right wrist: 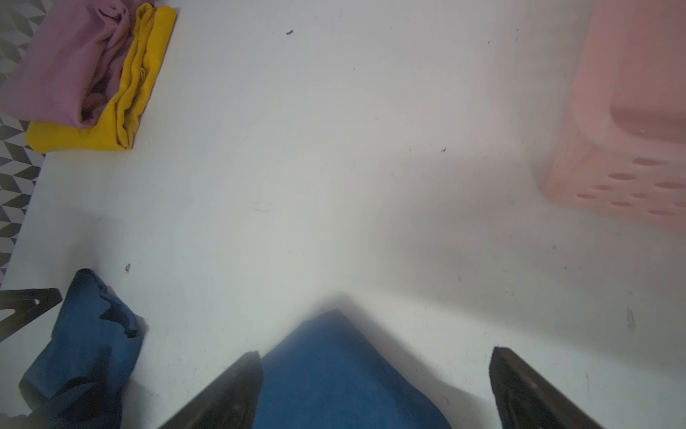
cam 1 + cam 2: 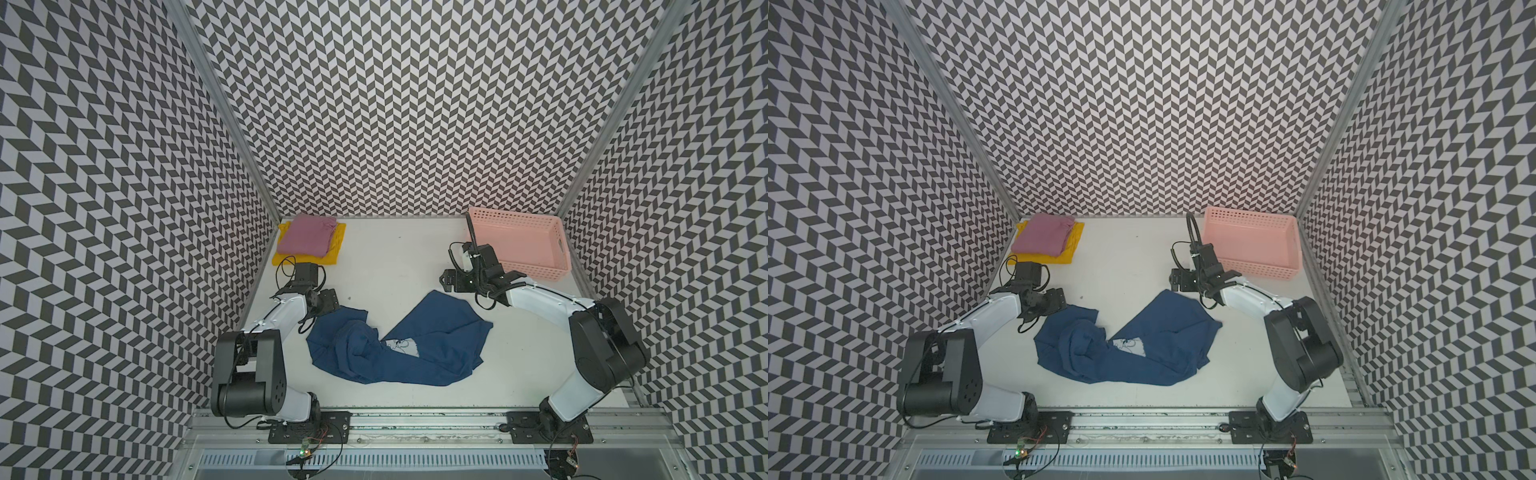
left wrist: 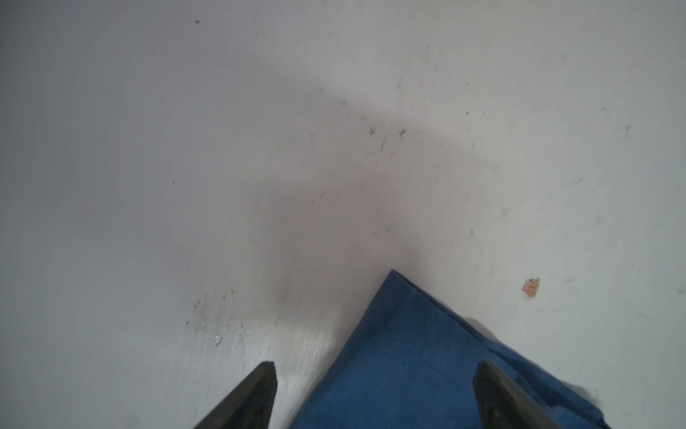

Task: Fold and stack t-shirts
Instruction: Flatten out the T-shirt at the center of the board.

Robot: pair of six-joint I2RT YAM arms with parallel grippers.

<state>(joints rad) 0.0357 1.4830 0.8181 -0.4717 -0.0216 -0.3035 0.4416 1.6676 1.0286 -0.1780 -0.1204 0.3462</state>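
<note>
The mauve-pink t-shirt (image 2: pixel 305 235) is lying folded on the yellow t-shirt (image 2: pixel 301 261), left of centre in both top views. The navy t-shirt (image 2: pixel 399 349) is sprawling crumpled on the surface (image 2: pixel 395 257), lower centre, not yet folded. I'm holding the left tool (image 3: pixel 375 366) and right tool (image 1: pixel 375 353) wide over its corners, gripping nothing.

- The left arm (image 2: pixel 282 316), white shells on black joints, stands left of the crumpled navy blue cloth t-shirt (image 2: pixel 399 345). Its elbow is folded and its forearm reaches to the shirt's far left corner.
- The black parallel left gripper (image 3: pixel 375 366) points down at that corner, jaws spread wide with the cloth tip between the fingers (image 3: pixel 260 393).
- The right arm (image 2: pixel 536 301), of the same build, stands right of the shirt and stretches to its far middle corner.
- The black right gripper (image 1: pixel 376 353) hangs there tilted down, jaws wide around the tip.
- Whether any finger touches cloth cannot be told.
</note>
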